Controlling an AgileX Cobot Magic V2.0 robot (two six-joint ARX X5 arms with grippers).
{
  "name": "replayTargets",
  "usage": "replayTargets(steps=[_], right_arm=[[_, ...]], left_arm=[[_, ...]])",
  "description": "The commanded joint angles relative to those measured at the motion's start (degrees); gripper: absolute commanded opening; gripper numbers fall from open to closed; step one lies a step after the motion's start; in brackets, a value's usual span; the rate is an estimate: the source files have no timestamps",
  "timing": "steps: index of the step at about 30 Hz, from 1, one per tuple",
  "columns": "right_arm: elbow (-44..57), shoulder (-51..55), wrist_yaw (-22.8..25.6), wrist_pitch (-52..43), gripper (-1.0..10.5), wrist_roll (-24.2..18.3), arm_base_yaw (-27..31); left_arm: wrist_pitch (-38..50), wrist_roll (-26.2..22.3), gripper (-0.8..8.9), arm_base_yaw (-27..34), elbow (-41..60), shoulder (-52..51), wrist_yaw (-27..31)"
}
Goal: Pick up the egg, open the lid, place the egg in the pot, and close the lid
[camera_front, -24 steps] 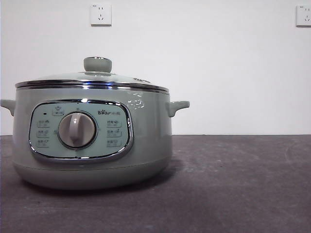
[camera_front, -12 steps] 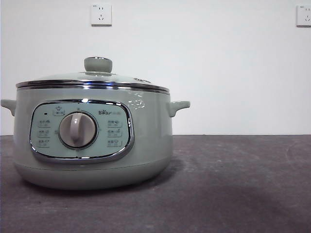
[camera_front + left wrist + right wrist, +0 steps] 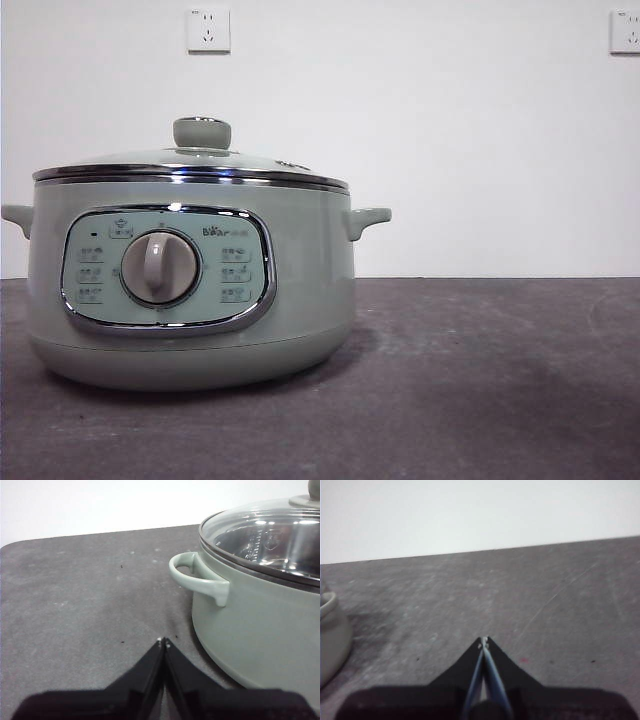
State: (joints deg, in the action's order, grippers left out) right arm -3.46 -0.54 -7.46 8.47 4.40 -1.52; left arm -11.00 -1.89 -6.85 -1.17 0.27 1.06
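Front view: lid [image 3: 190,160] seated flush on pot [image 3: 190,290] rim — table [image 3: 500,380] beside.

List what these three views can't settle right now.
- Egg: in no view. Whether it lies inside the pot cannot be told; in the left wrist view the lid shows only reflections.
- Pot: its far side is cut off by the left wrist picture's edge; the right wrist view catches only a blurred sliver.
- Panel labels: too small to read in the front view.
- Left gripper and right gripper: absent from the front view.
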Motion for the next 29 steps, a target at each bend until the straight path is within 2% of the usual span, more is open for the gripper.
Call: replayTargets(steps=[1,29], right_arm=[[1.33,0.42,0.11,-0.66,0.0,1.11,-1.27],[3.1,0.13,0.11,1.01,0.0,1.53,-2.03]], left_arm=[[0.22,0.37,-0.03,0.22,0.85,-0.15,0.13],[0.22,0.37,-0.03,0.22,0.85,-0.15,0.13]])
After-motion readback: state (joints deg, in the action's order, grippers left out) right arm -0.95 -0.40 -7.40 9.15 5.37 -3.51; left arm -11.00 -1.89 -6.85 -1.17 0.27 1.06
